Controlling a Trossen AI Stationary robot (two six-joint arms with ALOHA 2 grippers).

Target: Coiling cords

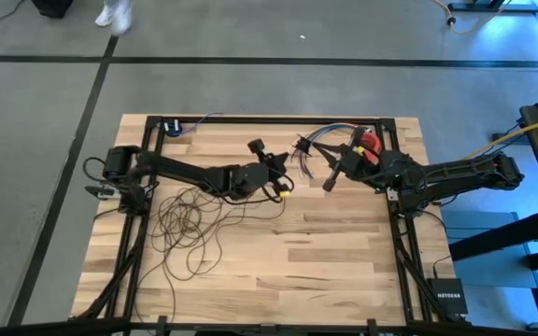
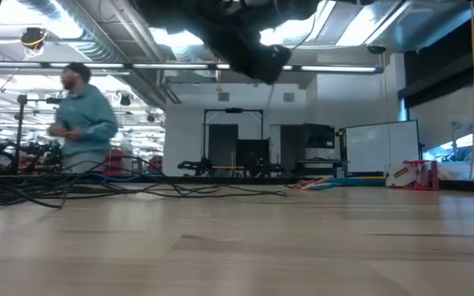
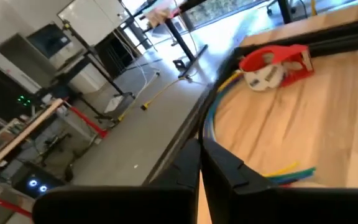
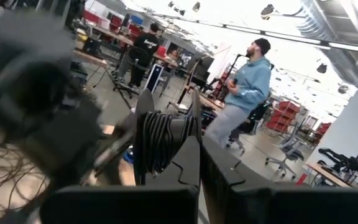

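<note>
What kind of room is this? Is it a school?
Probably a robotics lab or workshop, not a school: a wooden table with two robot arms, workbenches with gear behind a person, and a whiteboard under bare ceiling pipes.

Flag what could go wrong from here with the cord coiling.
The right pincer is shut on a partial coil of cord, while most of the cord lies in loose overlapping loops on the table; pulling could knot them. The shut left pincer sits close to the right arm, so they may bump. The multicoloured wires nearby could get snagged.
</note>
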